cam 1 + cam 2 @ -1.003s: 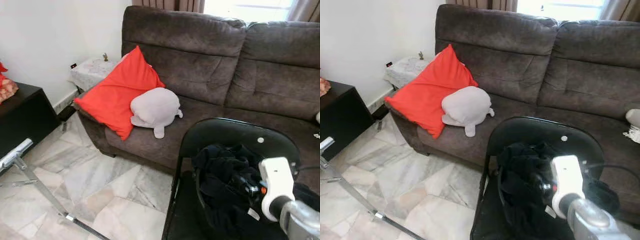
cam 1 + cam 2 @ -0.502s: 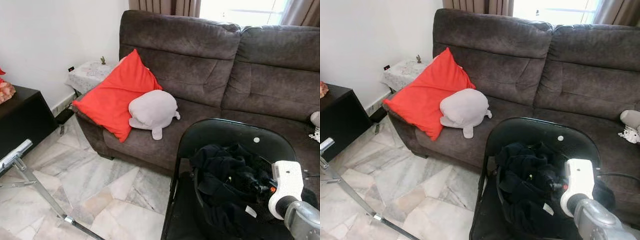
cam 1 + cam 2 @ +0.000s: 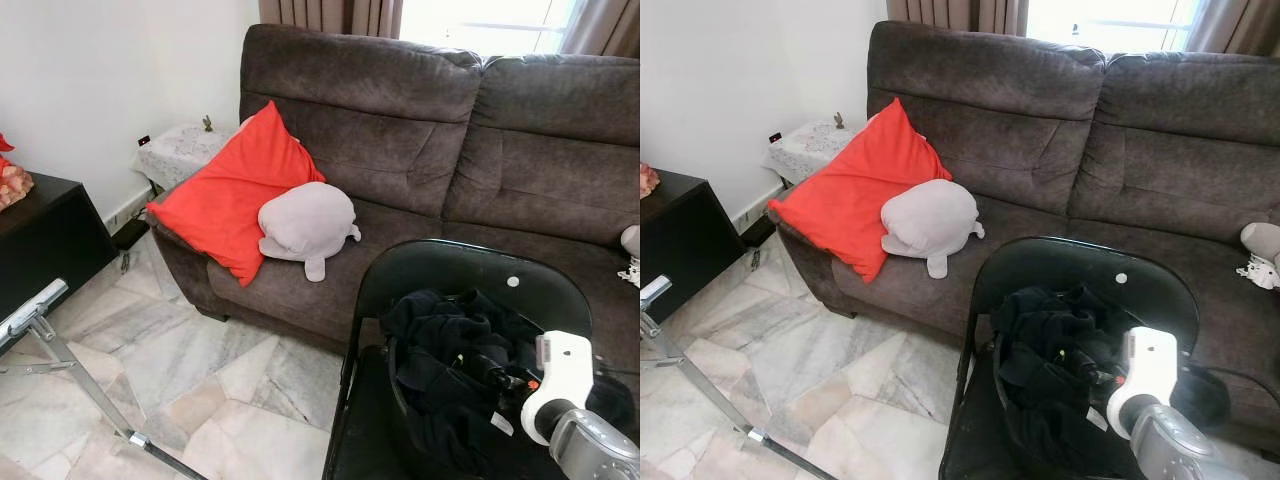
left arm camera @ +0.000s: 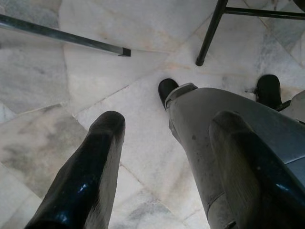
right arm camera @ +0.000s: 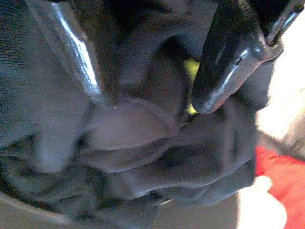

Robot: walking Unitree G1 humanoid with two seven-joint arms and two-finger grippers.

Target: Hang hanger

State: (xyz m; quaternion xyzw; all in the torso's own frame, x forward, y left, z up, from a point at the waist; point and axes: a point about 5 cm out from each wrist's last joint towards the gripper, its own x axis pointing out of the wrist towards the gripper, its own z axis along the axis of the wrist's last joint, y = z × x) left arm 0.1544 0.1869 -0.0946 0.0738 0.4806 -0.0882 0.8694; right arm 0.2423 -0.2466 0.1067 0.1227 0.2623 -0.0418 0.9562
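Note:
A heap of black clothing (image 3: 455,365) lies on the seat of a black folding chair (image 3: 450,265) in front of the sofa. My right gripper (image 3: 497,376) reaches into the heap from the right, behind its white wrist (image 3: 560,385). In the right wrist view the gripper (image 5: 155,98) is open, both fingertips (image 5: 209,95) pressed against dark cloth folds. A small yellow-green piece (image 5: 191,71) peeks out between the folds; I cannot tell what it is. My left gripper (image 4: 169,121) hangs open above the marble floor.
A brown sofa (image 3: 520,150) carries a red cushion (image 3: 235,190) and a grey plush (image 3: 305,220). A black cabinet (image 3: 45,240) stands at the left, with a slanted metal stand (image 3: 60,355) before it. A small table with a lace cloth (image 3: 185,150) stands by the wall.
My right wrist has drawn a little to the right and lower along the clothes heap. The camera has tilted slightly, and the clothes lie much as before.

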